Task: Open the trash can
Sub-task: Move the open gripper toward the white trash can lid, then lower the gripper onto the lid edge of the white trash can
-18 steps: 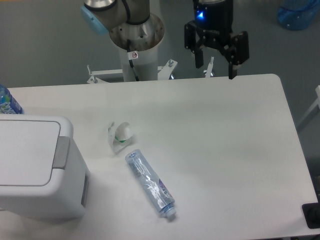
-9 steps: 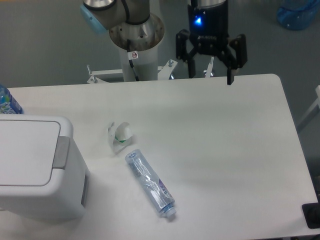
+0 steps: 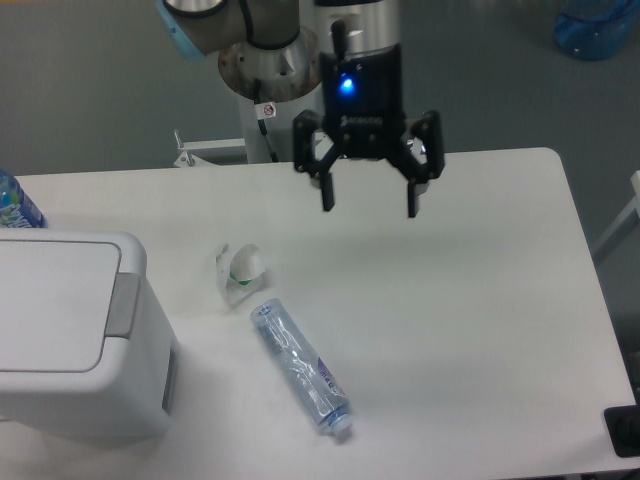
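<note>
Trash can (image 3: pixel 70 335): white boxy plastic, rounded corners, flat lid down, grey tab; sits at table's (image 3: pixel 480 300) left edge.
I see my gripper (image 3: pixel 369 196) above mid-table, fingers spread wide, empty. Clear ribbed bottle (image 3: pixel 300 367) lies flat near a crumpled white wrapper (image 3: pixel 240 268).

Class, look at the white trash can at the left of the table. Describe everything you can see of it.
The trash can is a large white boxy bin, apparently plastic, with rounded corners. Its flat white lid lies shut, with a grey rectangular push tab at the right edge. It stands upright on the table, cut off by the left frame edge. Nothing touches it; the gripper is far off.
</note>
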Motion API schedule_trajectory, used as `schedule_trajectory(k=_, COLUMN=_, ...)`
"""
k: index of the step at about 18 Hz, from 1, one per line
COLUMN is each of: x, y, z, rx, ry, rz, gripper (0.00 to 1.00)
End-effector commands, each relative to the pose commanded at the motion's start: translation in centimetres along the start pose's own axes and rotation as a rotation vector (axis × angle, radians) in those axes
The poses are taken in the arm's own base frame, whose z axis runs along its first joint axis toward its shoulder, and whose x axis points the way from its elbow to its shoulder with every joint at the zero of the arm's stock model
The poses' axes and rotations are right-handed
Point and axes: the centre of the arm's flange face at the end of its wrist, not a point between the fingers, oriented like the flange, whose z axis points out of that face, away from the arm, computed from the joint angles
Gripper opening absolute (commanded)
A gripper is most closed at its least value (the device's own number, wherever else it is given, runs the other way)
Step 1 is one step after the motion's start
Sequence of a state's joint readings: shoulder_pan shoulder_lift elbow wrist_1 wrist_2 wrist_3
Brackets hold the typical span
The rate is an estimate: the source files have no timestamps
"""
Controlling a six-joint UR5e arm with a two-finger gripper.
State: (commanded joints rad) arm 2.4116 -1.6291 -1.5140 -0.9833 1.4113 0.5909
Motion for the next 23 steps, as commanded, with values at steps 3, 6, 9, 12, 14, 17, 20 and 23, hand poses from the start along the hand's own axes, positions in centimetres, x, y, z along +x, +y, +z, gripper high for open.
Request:
schedule_trajectory(k=3, x=2.2, y=-0.6, z=0.5, rx=-0.001, ry=0.026, rz=-0.071, gripper=1.0)
schedule_trajectory(k=6, x=3.9, y=-1.2, z=1.2, rx=0.0, ry=0.052, rz=-0.125, gripper=1.0)
schedule_trajectory(k=9, x=5.5, y=-2.2, z=2.8, rx=-0.009, ry=0.091, rz=-0.183, gripper=1.0)
schedule_trajectory(k=12, x=7.5, y=-3.1, z=4.0, rx=-0.015, ry=0.118, rz=-0.168, gripper=1.0)
schedule_trajectory(k=14, x=8.6, y=-3.5, z=4.4, rx=-0.011, ry=0.129, rz=-0.151, gripper=1.0)
schedule_trajectory(k=17, x=9.5, y=-4.2, z=5.4, rx=-0.006, ry=0.138, rz=-0.137, gripper=1.0)
schedule_trajectory(k=20, x=9.9, y=-4.9, z=6.1, rx=-0.01, ry=0.144, rz=-0.145, gripper=1.0)
schedule_trajectory(k=23, x=10.8, y=-4.9, z=6.6, rx=-0.02, ry=0.155, rz=-0.16, gripper=1.0)
